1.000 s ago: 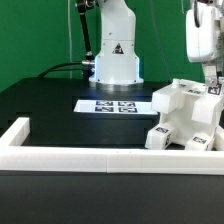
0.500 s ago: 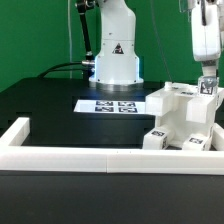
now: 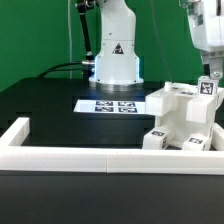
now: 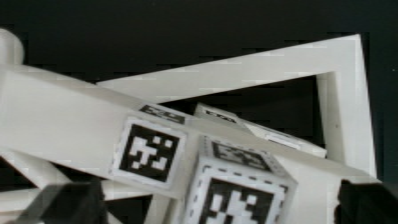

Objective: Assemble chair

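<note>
Gripper (image 3: 213,77) hangs just above the chair (image 3: 180,118) with its dark jaws spread wide, holding nothing. Blocky, matte white plastic, the stepped chair stands at about three o'clock on the black table (image 3: 50,105), against the long white border rail (image 3: 100,158). Square black-and-white tags mark its faces. Fingertips (image 4: 71,205) look blurred, probably rubbery.

Exterior view faces the table level, mid-range — wrist view hovers close above; both share the chair (image 3: 185,118).
</note>
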Robot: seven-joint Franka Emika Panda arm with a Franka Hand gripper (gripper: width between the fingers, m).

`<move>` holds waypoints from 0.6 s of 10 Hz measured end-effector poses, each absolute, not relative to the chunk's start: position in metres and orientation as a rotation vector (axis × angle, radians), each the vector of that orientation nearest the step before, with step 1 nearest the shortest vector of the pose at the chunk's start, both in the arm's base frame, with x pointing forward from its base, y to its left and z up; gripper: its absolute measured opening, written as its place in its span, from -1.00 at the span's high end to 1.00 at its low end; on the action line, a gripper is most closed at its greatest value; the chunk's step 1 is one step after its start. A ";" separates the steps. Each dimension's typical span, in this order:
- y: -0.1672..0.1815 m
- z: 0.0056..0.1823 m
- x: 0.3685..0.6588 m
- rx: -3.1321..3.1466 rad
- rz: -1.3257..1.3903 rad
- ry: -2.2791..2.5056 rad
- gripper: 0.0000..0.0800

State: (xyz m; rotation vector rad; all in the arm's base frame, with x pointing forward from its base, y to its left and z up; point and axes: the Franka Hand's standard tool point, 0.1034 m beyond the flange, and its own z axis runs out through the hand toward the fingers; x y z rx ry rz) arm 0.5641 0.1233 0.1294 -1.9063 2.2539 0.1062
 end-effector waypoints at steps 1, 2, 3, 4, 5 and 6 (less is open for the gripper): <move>0.123 0.129 0.564 -1.907 0.107 2.254 -0.62; 0.123 0.129 0.564 -1.908 0.107 2.254 -0.62; 0.124 0.129 0.563 -1.923 0.104 2.243 -0.62; 0.125 0.129 0.557 -2.095 0.081 2.106 -0.62; 0.124 0.131 0.551 -2.328 0.065 1.878 -0.62; 0.121 0.132 0.553 -2.377 0.039 1.782 -0.62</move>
